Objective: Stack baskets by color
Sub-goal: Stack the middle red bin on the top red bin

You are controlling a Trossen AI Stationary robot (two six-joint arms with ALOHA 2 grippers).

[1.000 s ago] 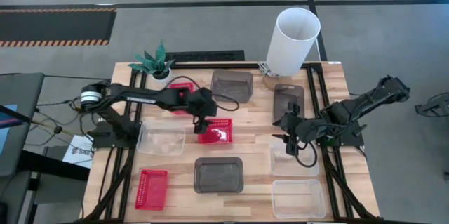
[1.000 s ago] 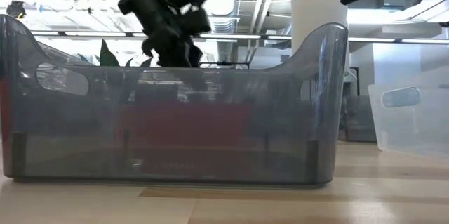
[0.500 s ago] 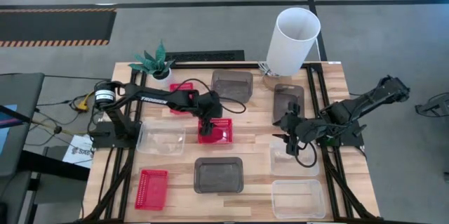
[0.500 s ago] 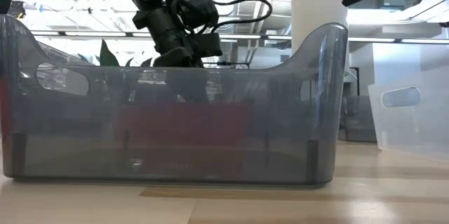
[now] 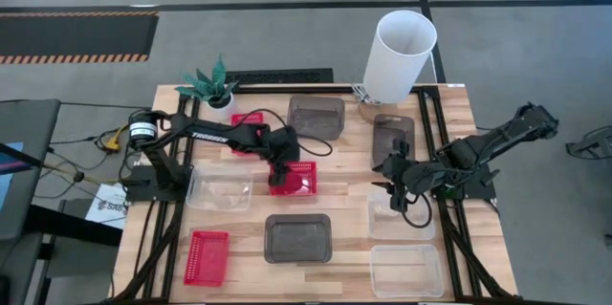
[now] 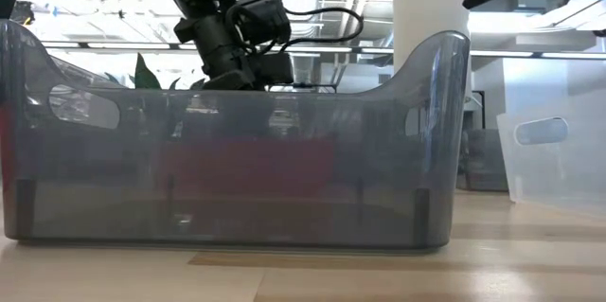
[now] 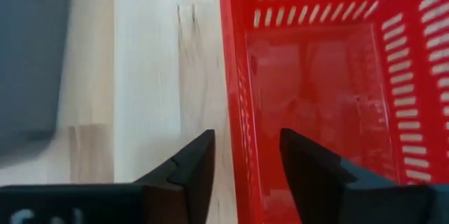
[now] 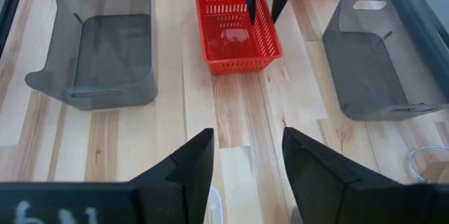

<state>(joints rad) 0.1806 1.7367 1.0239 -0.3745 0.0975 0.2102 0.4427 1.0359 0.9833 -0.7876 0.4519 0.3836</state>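
Low view mostly blocked by grey basket [image 6: 227, 141], left pincer [image 7: 242, 164] narrowly straddling red basket [image 7: 323, 76] wall, grip unclear

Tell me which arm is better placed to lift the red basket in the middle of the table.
Left. The left gripper already has its jaws astride one wall of the middle red basket. The right gripper hangs farther off, over a clear basket.

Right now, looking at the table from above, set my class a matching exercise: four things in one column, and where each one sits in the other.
Things:
1. potted plant
2. white cylinder
3. left gripper
4. right gripper

Places:
A. over bare wood by a clear basket
B. far left corner
C. at the rim of the middle red basket
D. far right

Pairs: 1-B, 2-D, 3-C, 4-A
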